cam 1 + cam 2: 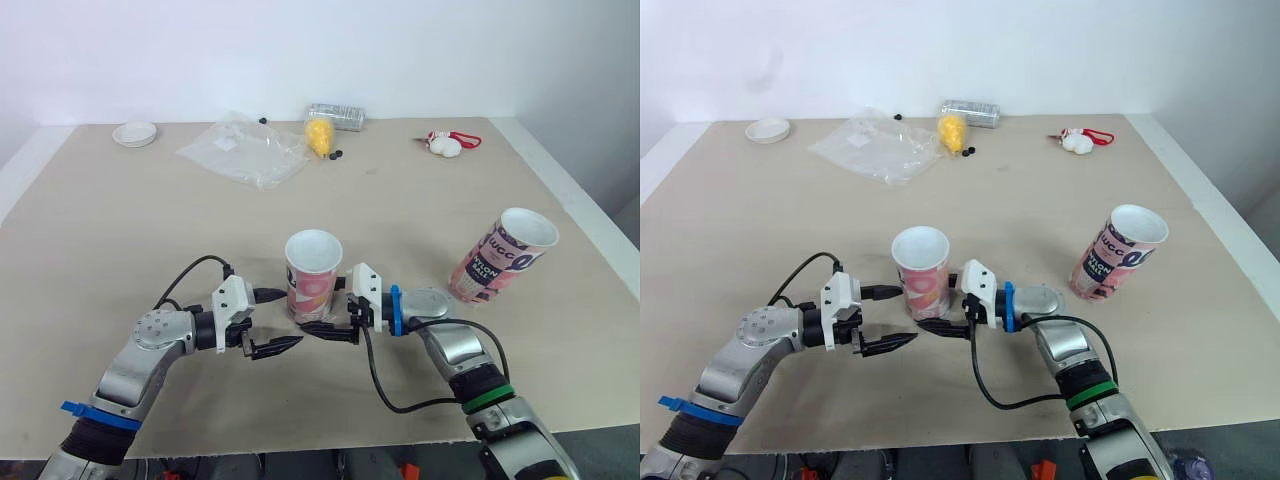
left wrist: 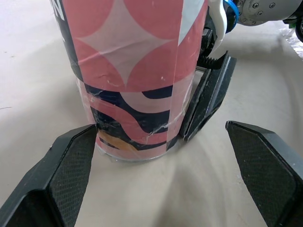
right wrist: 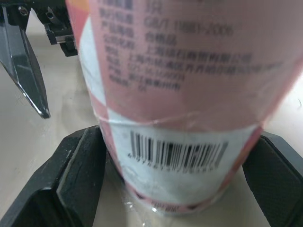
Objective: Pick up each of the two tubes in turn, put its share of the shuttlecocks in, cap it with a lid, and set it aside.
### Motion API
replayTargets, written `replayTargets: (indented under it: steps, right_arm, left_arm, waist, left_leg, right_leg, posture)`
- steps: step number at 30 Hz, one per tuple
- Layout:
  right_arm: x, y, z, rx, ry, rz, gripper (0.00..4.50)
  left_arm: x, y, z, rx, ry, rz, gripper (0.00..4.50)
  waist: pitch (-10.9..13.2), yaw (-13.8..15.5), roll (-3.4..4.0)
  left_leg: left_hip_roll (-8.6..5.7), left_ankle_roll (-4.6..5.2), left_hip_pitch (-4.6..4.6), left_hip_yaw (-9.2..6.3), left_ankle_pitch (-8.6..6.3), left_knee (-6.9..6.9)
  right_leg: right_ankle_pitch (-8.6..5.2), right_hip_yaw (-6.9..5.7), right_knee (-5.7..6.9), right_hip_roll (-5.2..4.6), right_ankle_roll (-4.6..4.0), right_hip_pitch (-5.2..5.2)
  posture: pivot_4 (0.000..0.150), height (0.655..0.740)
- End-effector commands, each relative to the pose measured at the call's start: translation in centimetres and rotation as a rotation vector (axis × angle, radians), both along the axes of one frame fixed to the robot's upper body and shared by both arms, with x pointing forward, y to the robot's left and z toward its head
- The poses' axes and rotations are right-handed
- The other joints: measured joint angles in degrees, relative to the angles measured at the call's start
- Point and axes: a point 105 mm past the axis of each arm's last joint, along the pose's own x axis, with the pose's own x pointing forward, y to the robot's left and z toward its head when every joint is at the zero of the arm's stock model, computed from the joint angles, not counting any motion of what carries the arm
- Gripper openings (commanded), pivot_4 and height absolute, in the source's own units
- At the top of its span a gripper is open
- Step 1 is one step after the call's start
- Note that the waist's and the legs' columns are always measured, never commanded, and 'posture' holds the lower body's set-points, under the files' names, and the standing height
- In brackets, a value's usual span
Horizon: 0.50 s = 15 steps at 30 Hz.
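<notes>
Beige table [image 1: 130, 250], one tube [image 1: 312, 272] between two end effectors [image 1: 290, 320] [image 1: 320, 315], second tube [image 1: 503, 255] apart.

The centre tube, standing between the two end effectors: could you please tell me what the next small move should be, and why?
Probably a slight move left with the right end effector, further around the tube, then closing it. Its fingers are open on both sides of the centre tube at its base, which stands on the table. The left end effector is open, so it is not gripping the tube.
</notes>
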Motion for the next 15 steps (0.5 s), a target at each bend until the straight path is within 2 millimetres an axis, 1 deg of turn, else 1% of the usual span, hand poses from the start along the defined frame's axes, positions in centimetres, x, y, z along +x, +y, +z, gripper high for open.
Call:
replayTargets:
  steps: [1,9,15]
  right_arm:
    - [-0.04,0.89,0.16,0.003,-0.019,0.026,4.47]
    - [-0.12,0.5,0.49,0.007,-0.027,0.024,4.47]
    - [-0.19,0.22,0.34,0.009,-0.026,0.007,4.47]
  left_arm:
    - [-0.04,0.06,1.2,-0.006,-0.064,-0.005,4.5]
    - [0.18,0.29,1.2,-0.001,-0.067,0.008,4.5]
    - [0.39,0.14,1.28,-0.003,-0.072,0.006,4.5]
  waist:
    - [0.0,0.0,0.0]
    - [0.0,0.0,0.0]
    - [0.0,0.0,0.0]
  left_leg:
    - [0.01,-0.01,0.01,0.0,0.0,0.0]
    - [0.03,-0.04,0.02,0.0,0.02,0.0]
    - [0.03,-0.04,0.01,0.0,0.02,0.0]
  right_leg:
    - [0.01,0.0,0.01,0.01,-0.01,0.0]
    - [0.03,0.0,0.01,0.03,-0.03,0.01]
    - [0.02,0.0,0.01,0.02,-0.01,0.02]
  posture:
    - [0.15,0.74]
    - [0.15,0.74]
    - [0.15,0.74]
